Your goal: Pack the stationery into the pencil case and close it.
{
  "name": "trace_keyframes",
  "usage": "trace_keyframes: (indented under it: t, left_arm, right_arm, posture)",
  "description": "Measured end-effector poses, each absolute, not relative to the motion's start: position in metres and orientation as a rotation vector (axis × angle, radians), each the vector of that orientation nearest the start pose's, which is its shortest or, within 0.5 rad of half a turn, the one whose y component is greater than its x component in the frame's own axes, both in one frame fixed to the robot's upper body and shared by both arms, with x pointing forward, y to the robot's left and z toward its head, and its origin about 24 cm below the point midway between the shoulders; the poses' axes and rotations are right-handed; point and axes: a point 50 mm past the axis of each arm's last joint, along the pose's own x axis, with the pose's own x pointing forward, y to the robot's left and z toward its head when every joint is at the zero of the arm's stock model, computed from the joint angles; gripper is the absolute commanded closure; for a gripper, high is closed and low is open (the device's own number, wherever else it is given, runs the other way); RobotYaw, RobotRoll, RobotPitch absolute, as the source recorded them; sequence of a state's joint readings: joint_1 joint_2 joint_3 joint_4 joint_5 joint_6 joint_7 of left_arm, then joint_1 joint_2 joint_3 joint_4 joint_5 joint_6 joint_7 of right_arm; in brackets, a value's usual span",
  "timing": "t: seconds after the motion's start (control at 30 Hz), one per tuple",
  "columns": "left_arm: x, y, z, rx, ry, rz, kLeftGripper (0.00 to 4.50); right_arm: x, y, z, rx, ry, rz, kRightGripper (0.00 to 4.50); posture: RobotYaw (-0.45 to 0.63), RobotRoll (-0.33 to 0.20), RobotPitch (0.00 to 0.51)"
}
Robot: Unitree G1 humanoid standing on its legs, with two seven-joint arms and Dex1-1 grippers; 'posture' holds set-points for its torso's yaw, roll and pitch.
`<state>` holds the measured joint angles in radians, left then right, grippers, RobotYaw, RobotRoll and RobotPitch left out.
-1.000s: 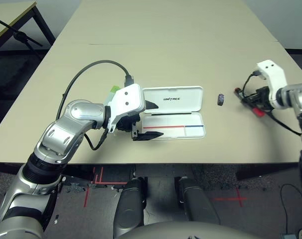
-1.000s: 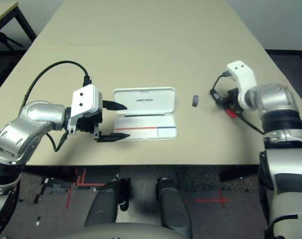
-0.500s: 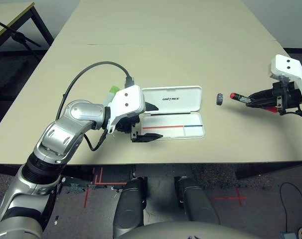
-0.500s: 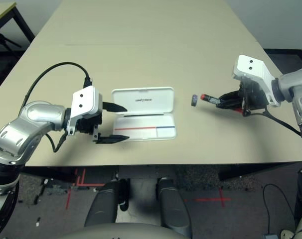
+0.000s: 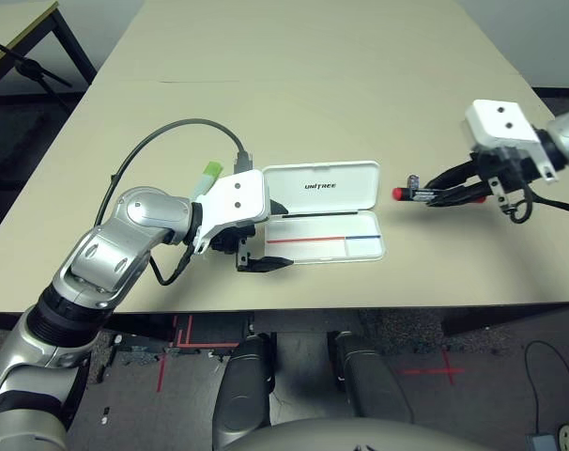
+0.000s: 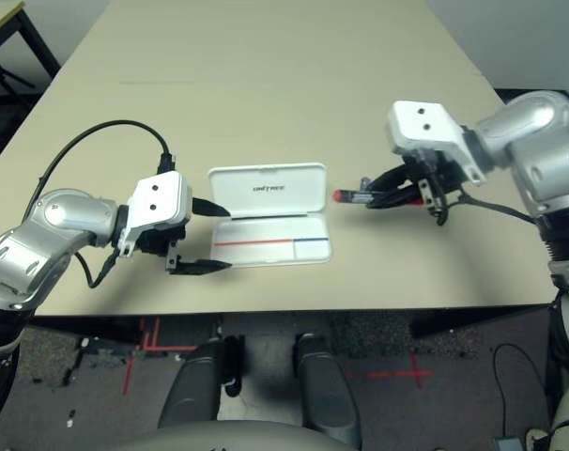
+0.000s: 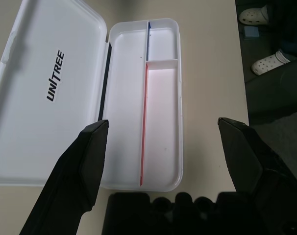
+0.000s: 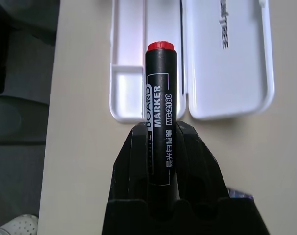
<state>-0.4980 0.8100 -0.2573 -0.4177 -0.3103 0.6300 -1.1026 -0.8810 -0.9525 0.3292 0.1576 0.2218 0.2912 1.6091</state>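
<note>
Head view: my right end effector [image 5: 441, 194] pinches the marker [image 5: 418, 194] above the surface [image 5: 266, 85], right of the open case [image 5: 324, 211]. Left wrist view: my left end effector [image 7: 170, 142] spread beside the case.

Pencil case [image 7: 158, 122] showing smooth glossy white plastic. Board marker [image 8: 160, 132] presenting matt black barrel, printed lettering. Table [image 5: 294, 85] appearing smooth matt beige laminate.
</note>
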Motion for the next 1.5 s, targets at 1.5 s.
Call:
trace_keyframes:
  t: [1.5]
  left_arm:
    - [0.251,0.142,0.177,0.656,0.258,-1.296,0.0]
  right_arm:
    - [0.32,-0.098,0.161,-0.87,0.314,1.486,3.22]
  posture:
    - [0.12,0.0,0.166]
